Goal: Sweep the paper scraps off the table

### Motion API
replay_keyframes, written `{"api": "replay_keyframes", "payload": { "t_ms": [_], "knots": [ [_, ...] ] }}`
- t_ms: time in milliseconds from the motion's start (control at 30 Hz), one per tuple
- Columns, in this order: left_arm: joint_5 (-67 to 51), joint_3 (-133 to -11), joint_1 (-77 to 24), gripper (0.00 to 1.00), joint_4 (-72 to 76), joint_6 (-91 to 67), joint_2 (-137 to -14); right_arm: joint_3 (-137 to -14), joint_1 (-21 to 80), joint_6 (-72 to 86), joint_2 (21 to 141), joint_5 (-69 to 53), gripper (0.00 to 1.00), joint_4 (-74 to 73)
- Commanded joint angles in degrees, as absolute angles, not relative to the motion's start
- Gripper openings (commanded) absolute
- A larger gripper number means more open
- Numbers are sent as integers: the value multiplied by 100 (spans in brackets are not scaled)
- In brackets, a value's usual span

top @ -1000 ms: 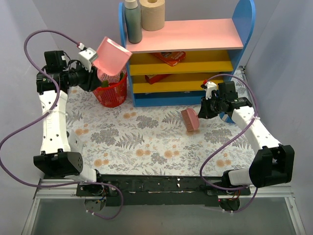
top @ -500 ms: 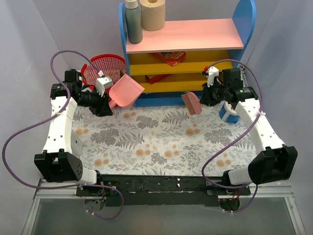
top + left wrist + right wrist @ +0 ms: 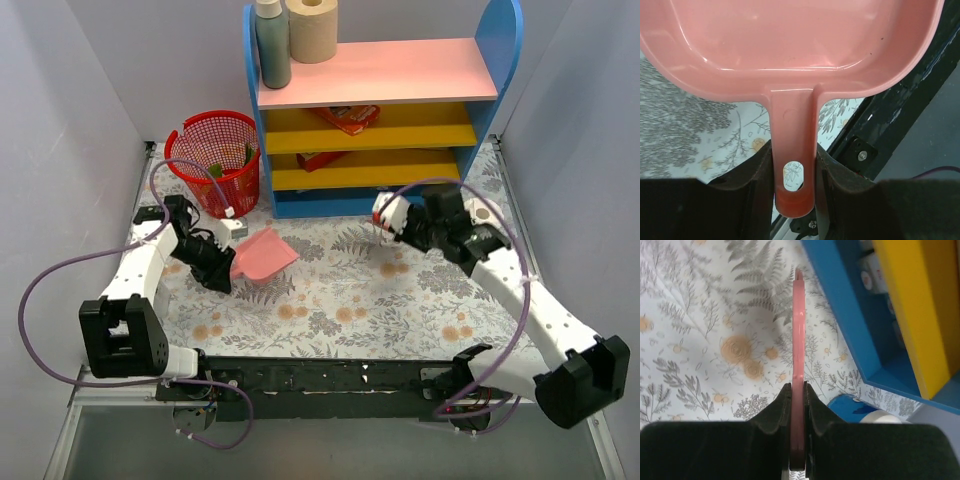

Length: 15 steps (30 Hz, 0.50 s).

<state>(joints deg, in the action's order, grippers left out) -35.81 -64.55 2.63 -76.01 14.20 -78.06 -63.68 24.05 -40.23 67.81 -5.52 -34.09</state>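
Note:
A pink dustpan (image 3: 264,254) lies low over the table (image 3: 330,290) at the left. My left gripper (image 3: 233,262) is shut on its handle. In the left wrist view the handle (image 3: 793,150) is pinched between both fingers of the left gripper (image 3: 794,185), and the pan (image 3: 790,45) looks empty. My right gripper (image 3: 408,226) is shut on a pink brush (image 3: 385,211) just in front of the shelf's foot. In the right wrist view the brush (image 3: 798,330) is edge-on in that gripper (image 3: 798,405). Green paper scraps (image 3: 214,170) show inside the red basket (image 3: 232,125). I see no scraps on the cloth.
The blue, pink and yellow shelf unit (image 3: 380,72) stands at the back, with red-orange packets (image 3: 350,118) on its shelves and a bottle (image 3: 271,45) and a paper roll (image 3: 312,28) on top. A blue and white roll (image 3: 875,412) sits by my right wrist. Grey walls close both sides.
The left arm brought the dustpan from above the basket down to the table in front of it. The right arm kept the brush in front of the shelf.

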Motion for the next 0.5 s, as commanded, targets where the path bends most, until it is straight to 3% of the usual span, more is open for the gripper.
{"api": "replay_keyframes", "payload": {
  "t_ms": [0,233,467],
  "knots": [
    [-3235,-5925,123,0,-7041,1240,-7980,-5118,3294,-5508,5960,772,1,-2331],
    [-2760,-5397,79,0,-5907,607,-7901,-3807,3963,-6090,5266,1959,1,-986],
    [-1794,-5036,-378,0,-5073,71,-8235,-2700,4236,-6889,4720,2109,1,280]
  ]
}}
